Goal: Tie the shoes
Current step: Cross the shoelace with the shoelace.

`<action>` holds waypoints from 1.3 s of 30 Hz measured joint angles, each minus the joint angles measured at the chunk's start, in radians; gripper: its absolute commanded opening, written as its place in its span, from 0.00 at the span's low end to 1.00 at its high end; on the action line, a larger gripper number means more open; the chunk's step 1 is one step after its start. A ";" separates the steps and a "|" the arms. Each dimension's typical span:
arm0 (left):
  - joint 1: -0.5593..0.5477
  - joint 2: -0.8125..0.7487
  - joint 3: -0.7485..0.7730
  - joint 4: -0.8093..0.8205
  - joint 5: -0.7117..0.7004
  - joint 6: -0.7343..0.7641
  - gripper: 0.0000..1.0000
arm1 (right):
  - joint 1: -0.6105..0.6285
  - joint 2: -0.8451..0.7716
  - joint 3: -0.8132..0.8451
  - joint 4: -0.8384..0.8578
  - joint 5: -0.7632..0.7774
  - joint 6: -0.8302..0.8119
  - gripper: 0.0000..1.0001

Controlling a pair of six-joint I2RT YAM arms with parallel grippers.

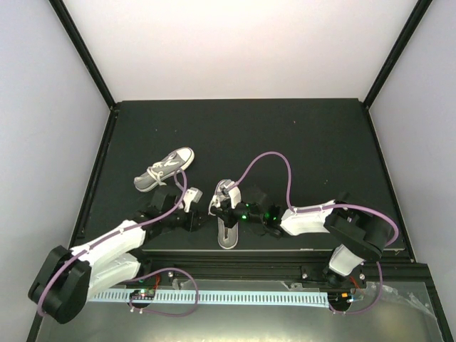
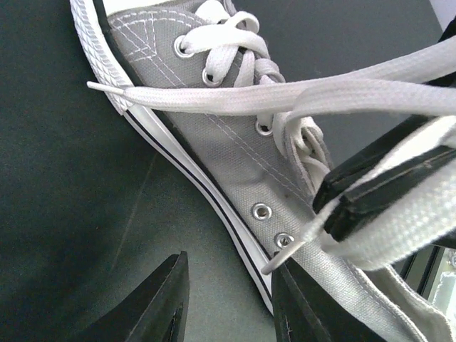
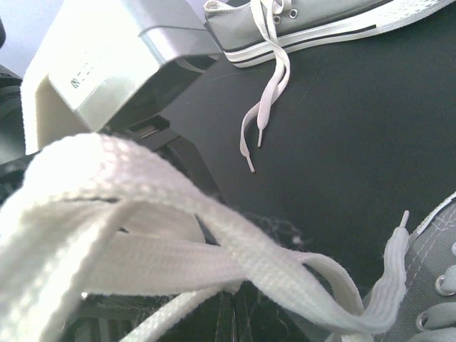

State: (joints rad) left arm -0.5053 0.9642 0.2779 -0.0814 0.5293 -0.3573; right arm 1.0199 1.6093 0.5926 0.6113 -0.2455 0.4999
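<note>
The near shoe (image 1: 228, 234) lies on the dark table (image 1: 299, 135) in the middle, just in front of the two arms, and the right gripper is over it, with the left one just left of the shoe. The second shoe (image 1: 165, 169) lies further back and to the left, well apart, with its loose lace ends (image 3: 260, 121) trailing on the table.

The right gripper (image 2: 342, 198) is closed tight on a lace (image 3: 164, 249) of the near shoe and lifts it in a slack loop. The left gripper (image 2: 229, 269) has its jaws partway apart. From its wrist, one finger is seen against the table and the other against the grey side of the shoe, with the white sole edge between them. I see nothing pinched there.

I judge this shoe to be small and light, with soft canvas. A strong pull on the lace will probably drag it over the smooth table instead of tightening anything. The lace is flat, limp and a little slippery, so it keeps no shape of its own. The best place to take it is on the flat woven part, some way back from the stiff tip. If the shoe must be steadied, the rubber sole is the firm place.

For room, the table is open behind and to the right. The front rail (image 1: 285, 265) is close to one end of the shoe, and the two wrists are very near each other, so wide moves should go toward the back.
</note>
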 measured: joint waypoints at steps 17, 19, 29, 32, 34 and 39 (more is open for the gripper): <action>-0.001 0.097 0.044 0.066 0.051 0.091 0.23 | -0.001 0.006 0.006 0.000 -0.002 0.000 0.02; -0.002 0.106 0.044 0.073 0.054 0.097 0.16 | -0.001 0.009 0.008 0.000 -0.002 0.000 0.02; -0.007 0.079 0.046 0.066 0.045 0.092 0.02 | -0.002 0.001 0.012 -0.019 0.004 -0.003 0.21; -0.007 0.015 0.047 0.040 -0.003 0.061 0.02 | -0.004 -0.029 0.013 -0.060 0.019 -0.008 0.37; -0.005 -0.028 0.048 0.019 -0.042 0.031 0.02 | -0.005 -0.072 0.013 -0.103 0.034 -0.016 0.42; 0.015 -0.089 0.049 -0.036 -0.111 -0.033 0.01 | -0.008 -0.193 0.007 -0.192 0.071 -0.048 0.53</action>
State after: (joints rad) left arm -0.4900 0.8753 0.3267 -0.1177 0.4187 -0.3901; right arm 1.0122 1.4162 0.5999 0.4194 -0.1741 0.4522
